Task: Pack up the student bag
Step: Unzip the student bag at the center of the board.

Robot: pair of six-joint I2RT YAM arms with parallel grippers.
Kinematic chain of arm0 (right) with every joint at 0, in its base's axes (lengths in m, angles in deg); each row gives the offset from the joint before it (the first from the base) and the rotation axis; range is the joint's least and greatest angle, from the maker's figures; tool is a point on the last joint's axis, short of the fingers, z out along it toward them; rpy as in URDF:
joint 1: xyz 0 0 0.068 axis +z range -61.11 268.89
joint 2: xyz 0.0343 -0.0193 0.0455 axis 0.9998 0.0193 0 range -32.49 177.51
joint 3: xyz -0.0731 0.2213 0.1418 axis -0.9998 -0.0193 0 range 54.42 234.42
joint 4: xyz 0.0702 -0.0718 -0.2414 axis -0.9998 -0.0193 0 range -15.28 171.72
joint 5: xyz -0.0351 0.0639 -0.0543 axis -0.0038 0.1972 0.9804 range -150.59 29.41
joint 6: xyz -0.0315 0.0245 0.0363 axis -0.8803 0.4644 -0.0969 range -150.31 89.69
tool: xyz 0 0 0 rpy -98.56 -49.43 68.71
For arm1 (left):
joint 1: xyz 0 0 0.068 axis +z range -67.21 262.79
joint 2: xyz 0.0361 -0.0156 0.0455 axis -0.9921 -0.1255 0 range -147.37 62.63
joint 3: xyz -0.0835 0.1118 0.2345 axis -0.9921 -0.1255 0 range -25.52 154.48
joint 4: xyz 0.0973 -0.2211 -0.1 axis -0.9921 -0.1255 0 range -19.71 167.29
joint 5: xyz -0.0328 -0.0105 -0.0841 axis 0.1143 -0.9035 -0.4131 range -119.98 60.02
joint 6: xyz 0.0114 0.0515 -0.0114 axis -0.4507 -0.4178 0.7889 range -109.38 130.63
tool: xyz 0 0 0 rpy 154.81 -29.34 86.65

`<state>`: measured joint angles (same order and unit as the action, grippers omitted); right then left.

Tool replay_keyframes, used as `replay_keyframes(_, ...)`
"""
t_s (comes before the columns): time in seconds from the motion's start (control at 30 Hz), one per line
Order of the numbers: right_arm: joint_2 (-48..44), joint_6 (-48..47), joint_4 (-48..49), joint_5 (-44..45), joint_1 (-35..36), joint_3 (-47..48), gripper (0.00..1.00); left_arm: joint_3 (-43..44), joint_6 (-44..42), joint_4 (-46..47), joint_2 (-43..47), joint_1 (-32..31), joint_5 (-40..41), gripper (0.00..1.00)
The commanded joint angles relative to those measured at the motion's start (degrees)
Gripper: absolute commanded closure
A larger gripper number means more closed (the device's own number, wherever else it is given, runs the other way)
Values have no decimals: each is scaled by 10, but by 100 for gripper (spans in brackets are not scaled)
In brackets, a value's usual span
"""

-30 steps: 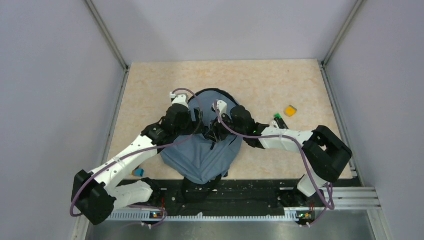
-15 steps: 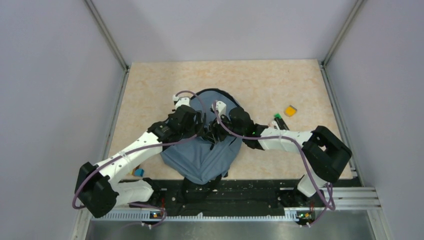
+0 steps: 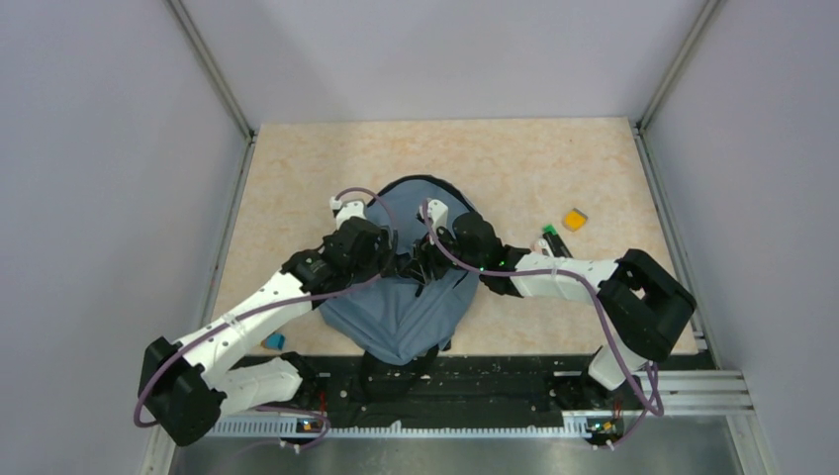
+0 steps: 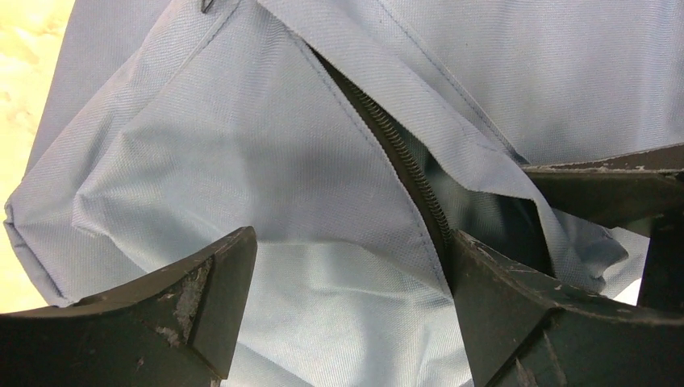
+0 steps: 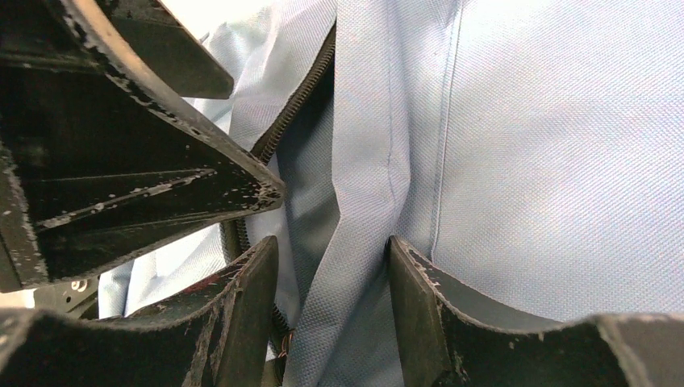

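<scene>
Compared with half a second ago, the left arm has drawn its wrist a little toward the lower left of the top view; the right arm looks unchanged. The student bag (image 3: 396, 312) lies on the desk (image 3: 495, 168) in the lower centre, just before the arm bases, with both arms meeting over it. The left pincer (image 4: 351, 250) is spread wide above the fabric, beside the partly open zipper (image 4: 403, 161), and holds nothing. The right pincer (image 5: 332, 246) has a fold of the bag's edge between its fingers (image 5: 250, 314); I cannot tell if they press it. An orange block (image 3: 575, 219) lies at right, well apart.
</scene>
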<state>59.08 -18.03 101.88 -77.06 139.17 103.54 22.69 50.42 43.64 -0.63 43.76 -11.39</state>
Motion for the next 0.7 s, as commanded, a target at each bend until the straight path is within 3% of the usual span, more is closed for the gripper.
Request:
replay_keyframes(0.0, 13, 14, 1, -6, 17, -4, 48, -14, 9, -14, 25, -2, 16, 9)
replay_keyframes(0.13, 8, 18, 4, 7, 18, -6, 48, -16, 15, -18, 17, -2, 41, 13)
replay_keyframes(0.33, -11, 9, -12, 52, 18, -11, 49, -8, 11, -15, 2, -2, 52, 37)
replay_keyframes(0.4, -19, 4, -17, 68, 20, -13, 50, -8, 11, -14, 2, -2, 54, 46)
replay_keyframes(0.57, -38, 4, -31, 115, 21, -15, 50, -4, 4, -5, 25, -2, 57, 87)
replay_keyframes(0.67, -54, 4, -54, 158, 21, -10, 47, 9, -13, -3, 44, -2, 59, 100)
